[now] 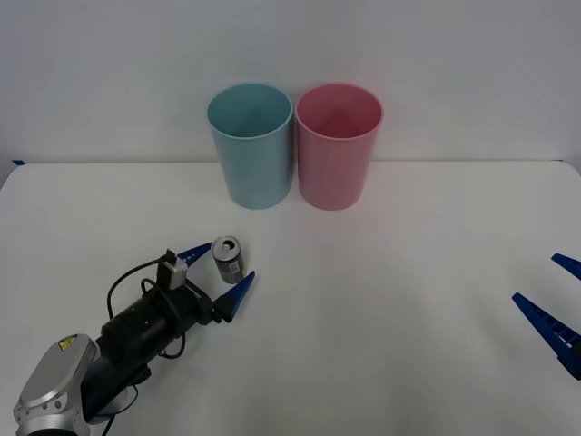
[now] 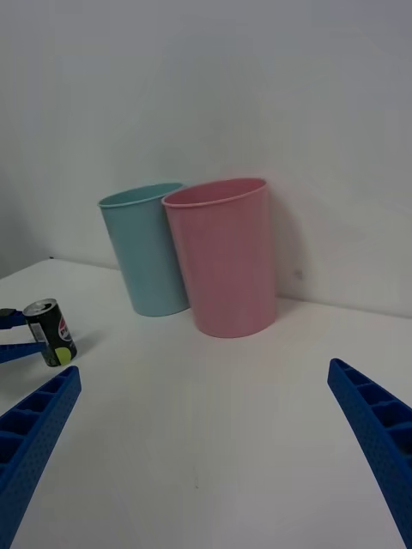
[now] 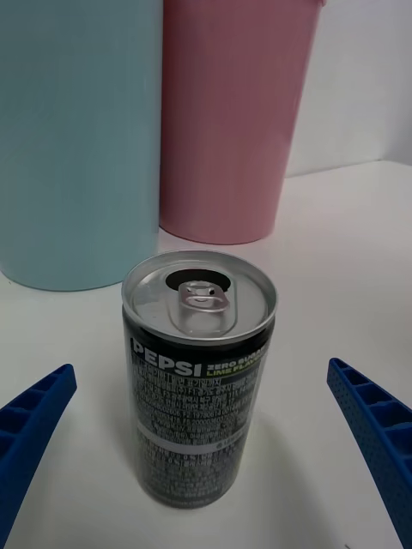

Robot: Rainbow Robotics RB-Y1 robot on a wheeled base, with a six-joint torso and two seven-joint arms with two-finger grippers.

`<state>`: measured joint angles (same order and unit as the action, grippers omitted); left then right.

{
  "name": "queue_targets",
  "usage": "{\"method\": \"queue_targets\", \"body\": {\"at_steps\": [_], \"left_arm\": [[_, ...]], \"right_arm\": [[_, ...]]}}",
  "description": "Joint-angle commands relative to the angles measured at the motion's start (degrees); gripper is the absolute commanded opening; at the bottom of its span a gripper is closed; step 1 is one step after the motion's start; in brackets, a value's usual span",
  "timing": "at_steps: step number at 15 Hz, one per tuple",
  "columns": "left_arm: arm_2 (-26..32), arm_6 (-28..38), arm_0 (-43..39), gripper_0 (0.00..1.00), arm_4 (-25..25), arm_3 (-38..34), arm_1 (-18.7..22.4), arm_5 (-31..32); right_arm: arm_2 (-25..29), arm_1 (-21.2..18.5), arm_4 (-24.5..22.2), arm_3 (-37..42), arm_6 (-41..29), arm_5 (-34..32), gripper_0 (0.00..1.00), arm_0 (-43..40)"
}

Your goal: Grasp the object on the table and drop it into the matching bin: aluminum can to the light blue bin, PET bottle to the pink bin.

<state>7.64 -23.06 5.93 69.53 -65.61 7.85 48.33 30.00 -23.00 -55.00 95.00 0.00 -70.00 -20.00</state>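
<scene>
The aluminum can (image 1: 227,257) stands upright on the white table (image 1: 390,327), small and dark with a silver pull-tab top. My left gripper (image 1: 218,271) is open around it, one blue finger on each side, neither touching. In the left wrist view the can (image 3: 199,377) sits between the open fingers (image 3: 34,429), a yellowish-green label line under its rim. Behind the can stand the light blue bin (image 1: 251,145) and, to its right, the pink bin (image 1: 337,150), both upright and touching. My right gripper (image 1: 556,295) waits open at the table's right edge, and its wrist view shows the can (image 2: 51,332) far off.
Both bins stand at the table's far edge against a plain white wall. The light blue bin (image 3: 77,137) and pink bin (image 3: 232,111) rise close behind the can. Bare tabletop spreads between the can and my right gripper (image 2: 206,446).
</scene>
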Motion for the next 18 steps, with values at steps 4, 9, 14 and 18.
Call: {"method": "queue_targets", "body": {"at_steps": [4,9,14,18], "left_arm": [[-0.88,-0.85,2.95,1.0,0.17,2.77,-0.47,-2.28],[-1.05,-0.94,3.04,1.0,0.26,2.86,-0.56,-2.45],[-1.58,-1.02,3.12,0.0,0.26,2.86,-0.56,-3.95],[-2.2,-0.67,3.3,0.0,0.26,2.86,-0.47,-4.91]], "right_arm": [[0.0,0.0,0.0,0.0,0.0,0.0,1.0,0.0],[0.0,0.0,0.0,0.0,0.0,0.0,1.0,0.0],[0.0,0.0,0.0,0.0,0.0,0.0,1.0,0.0],[0.0,0.0,0.0,0.0,0.0,0.0,1.0,0.0]]}}
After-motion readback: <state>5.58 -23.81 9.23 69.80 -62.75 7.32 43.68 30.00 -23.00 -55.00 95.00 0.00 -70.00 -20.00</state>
